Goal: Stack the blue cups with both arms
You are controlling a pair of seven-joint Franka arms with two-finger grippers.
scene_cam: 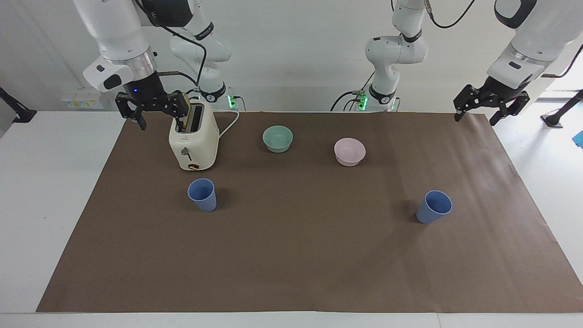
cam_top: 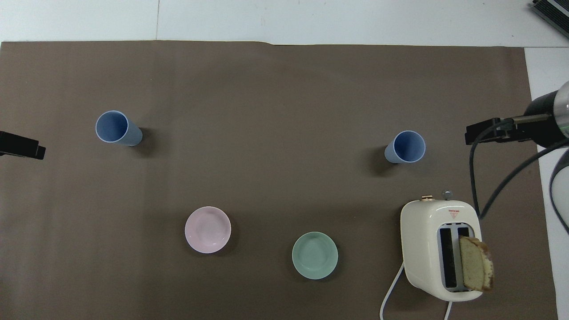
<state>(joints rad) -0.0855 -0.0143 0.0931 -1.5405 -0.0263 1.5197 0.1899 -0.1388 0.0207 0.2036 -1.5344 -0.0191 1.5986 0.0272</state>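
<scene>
Table [scene_cam: 27, 205] under brown paper sheet [scene_cam: 291, 264]. Left tool [scene_cam: 492, 105], right tool [scene_cam: 150, 109]: raised, fingers apart, empty. Two blue cups, tapered, plain, upright, well apart: one [scene_cam: 202, 194] beside toaster [scene_cam: 193, 141], other [scene_cam: 434, 207] toward left arm's end.

On the counter [scene_cam: 27, 191] lies a mat [scene_cam: 291, 255] carrying everything. The toaster [scene_cam: 193, 141] stands toward the right arm's end, a bread slice [cam_top: 475, 269] in one slot. Beside it, toward the left arm's end, sit two bowls [scene_cam: 278, 138] [scene_cam: 350, 151]. Two cups [scene_cam: 202, 194] [scene_cam: 434, 207] stand upright, well apart, farther from the robots than the bowls.
</scene>
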